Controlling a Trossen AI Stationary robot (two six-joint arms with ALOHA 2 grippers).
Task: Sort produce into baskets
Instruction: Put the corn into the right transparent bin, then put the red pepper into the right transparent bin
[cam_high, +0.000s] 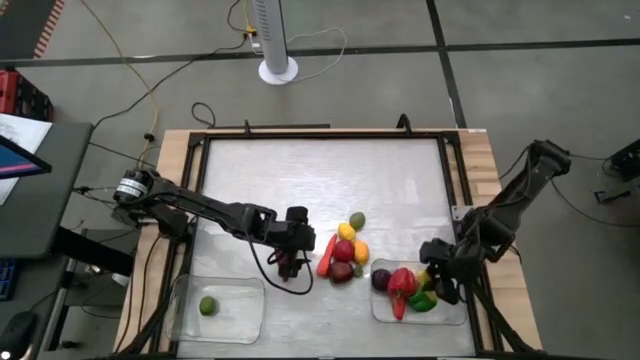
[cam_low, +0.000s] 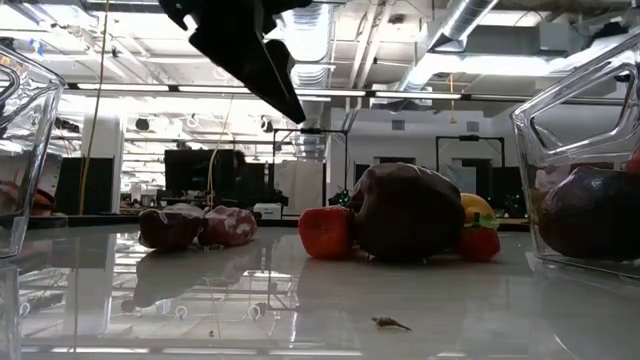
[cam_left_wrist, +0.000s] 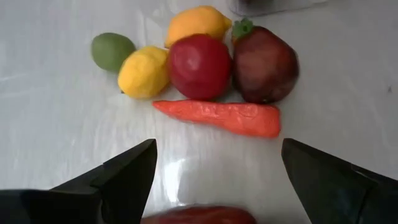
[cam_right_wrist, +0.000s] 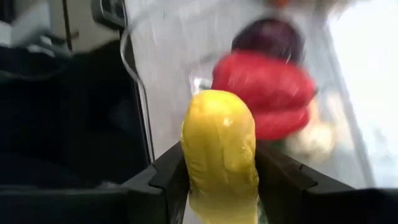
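My left gripper (cam_high: 293, 258) is open, well above the table just left of a loose pile of produce. The pile holds an orange carrot (cam_left_wrist: 217, 117), a red apple (cam_left_wrist: 199, 65), a dark red piece (cam_left_wrist: 264, 62), a yellow piece, an orange one and a green one (cam_left_wrist: 112, 50). Another red piece (cam_left_wrist: 199, 215) shows between the left fingers at the wrist view's edge. My right gripper (cam_high: 440, 278) is opening around a yellow pepper (cam_right_wrist: 221, 149) over the right basket (cam_high: 455, 318), which holds a red pepper (cam_high: 402, 283), a purple piece (cam_high: 381, 279) and a green pepper (cam_high: 424, 303). The left basket (cam_high: 245, 330) holds a lime (cam_high: 207, 305). My right gripper still has the yellow pepper between its two fingers. The pepper stands out past the fingertips, above the red pepper (cam_right_wrist: 264, 93) in the basket. Whether it is clear of the produce below cannot be told.
The table has a dark raised frame (cam_high: 320, 135) and wooden borders. Both baskets stand near the table's near edge. The far half of the table (cam_high: 320, 180) is bare. In the low view the pile (cam_low: 405, 212) sits at centre, with two dark red pieces (cam_low: 200, 226) left of it.
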